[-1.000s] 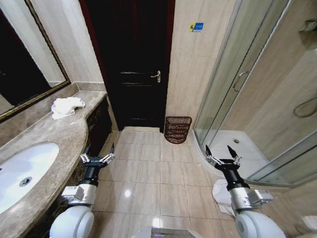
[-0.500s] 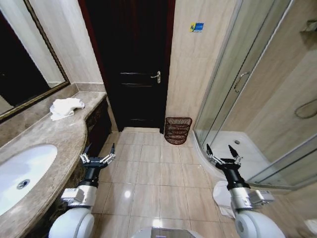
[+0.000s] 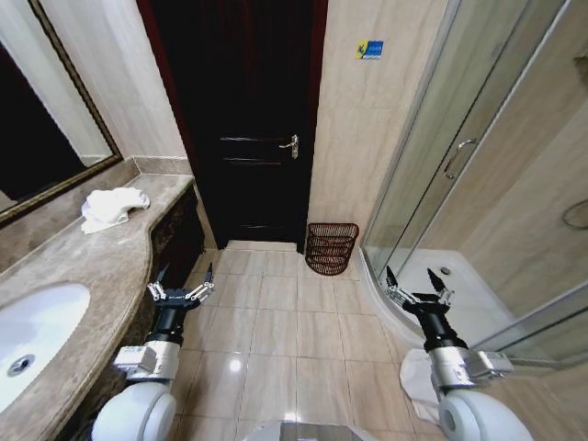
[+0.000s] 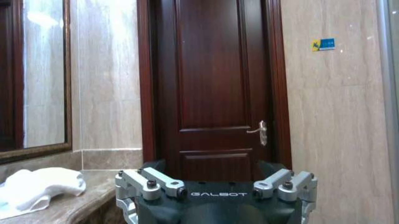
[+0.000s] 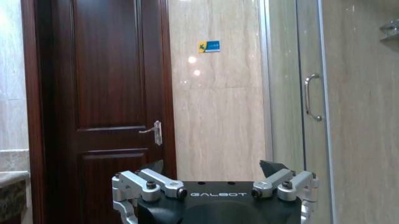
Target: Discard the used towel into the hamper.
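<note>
Towel far; hamper unobstructed.

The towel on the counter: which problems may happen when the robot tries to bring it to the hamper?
1. The towel lies far back on the counter, well beyond the open left gripper, so the reach may fall short.
2. The hamper is small and across the floor; a loose towel could miss it or trail over its rim.

My right gripper sits open, facing the dark door (handle visible) and shower door.
</note>
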You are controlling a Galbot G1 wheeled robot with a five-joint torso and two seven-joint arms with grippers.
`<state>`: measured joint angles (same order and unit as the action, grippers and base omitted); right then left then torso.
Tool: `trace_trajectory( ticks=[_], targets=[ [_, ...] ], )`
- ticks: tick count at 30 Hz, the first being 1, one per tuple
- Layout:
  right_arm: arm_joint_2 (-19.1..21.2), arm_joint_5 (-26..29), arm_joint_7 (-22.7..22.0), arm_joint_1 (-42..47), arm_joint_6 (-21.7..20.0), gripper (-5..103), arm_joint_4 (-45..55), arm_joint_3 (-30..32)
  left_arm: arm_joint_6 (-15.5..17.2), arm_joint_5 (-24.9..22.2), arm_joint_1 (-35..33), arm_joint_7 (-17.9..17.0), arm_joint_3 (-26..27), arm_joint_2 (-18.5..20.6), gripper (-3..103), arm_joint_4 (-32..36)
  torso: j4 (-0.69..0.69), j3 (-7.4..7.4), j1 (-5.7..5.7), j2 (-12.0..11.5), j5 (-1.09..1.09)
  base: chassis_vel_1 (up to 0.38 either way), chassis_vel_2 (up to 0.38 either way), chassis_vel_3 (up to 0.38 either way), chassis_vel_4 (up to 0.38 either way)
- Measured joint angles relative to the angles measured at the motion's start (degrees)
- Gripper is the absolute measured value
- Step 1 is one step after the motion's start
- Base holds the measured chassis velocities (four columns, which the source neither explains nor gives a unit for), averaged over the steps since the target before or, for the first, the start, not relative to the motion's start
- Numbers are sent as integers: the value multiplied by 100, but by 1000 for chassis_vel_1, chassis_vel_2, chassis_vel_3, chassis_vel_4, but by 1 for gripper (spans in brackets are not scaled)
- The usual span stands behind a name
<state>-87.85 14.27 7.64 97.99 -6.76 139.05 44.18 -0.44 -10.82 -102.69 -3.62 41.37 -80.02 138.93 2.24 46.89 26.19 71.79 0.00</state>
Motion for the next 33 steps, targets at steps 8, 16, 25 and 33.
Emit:
trace_trajectory(
  ticks=[8,16,25,33],
  targets=[
    [93,25,-63,35,-40,100,19,-2,-42,-13,12,-5,18,-40,100,-17,-1,0,0,0,0,-126,164,155,-127],
    [197,72,-179,-2,-108,100,31,4,-113,-16,7,-6,21,-60,100,-79,0,0,1,0,1,-82,199,199,-91],
    [287,135,-269,-12,-112,100,-4,31,-171,-16,-4,-5,50,-58,100,-139,0,0,0,0,-1,-44,212,220,-50],
    [310,170,-308,-21,-127,100,8,52,-200,-2,-22,-1,43,-74,100,-147,1,1,1,-1,0,-31,259,255,-30]
  ],
)
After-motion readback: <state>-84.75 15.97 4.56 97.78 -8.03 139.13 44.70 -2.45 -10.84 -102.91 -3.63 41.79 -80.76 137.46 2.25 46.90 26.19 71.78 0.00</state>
